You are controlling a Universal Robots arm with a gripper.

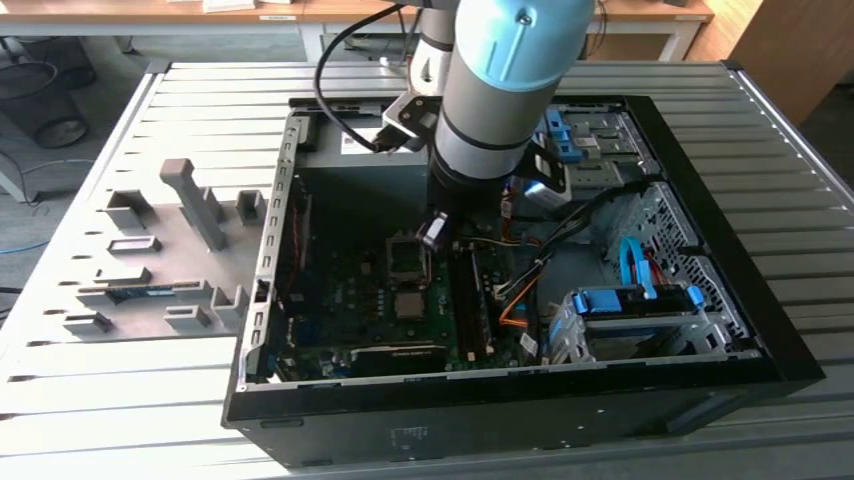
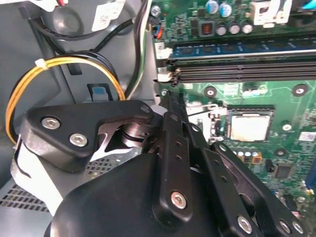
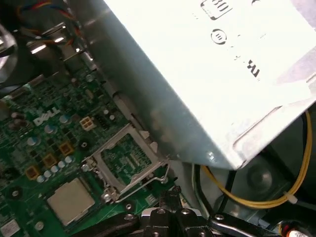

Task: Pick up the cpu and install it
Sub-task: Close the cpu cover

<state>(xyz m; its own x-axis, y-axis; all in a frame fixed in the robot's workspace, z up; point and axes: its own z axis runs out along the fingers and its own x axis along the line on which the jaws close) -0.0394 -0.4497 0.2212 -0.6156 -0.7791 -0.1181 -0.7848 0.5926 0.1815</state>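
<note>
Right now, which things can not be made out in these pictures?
Exterior view: the arm hides part of the case inside.
Second wrist view: the gripper covers the motherboard beside the cpu.
First wrist view: the power-supply box hides what lies behind it.
Whether the cpu lies fully seated: too small to tell.

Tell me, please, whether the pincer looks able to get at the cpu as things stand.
Probably yes: the cpu lies uncovered, the socket frame stands open beside it, and the pincer hangs close by.
</note>
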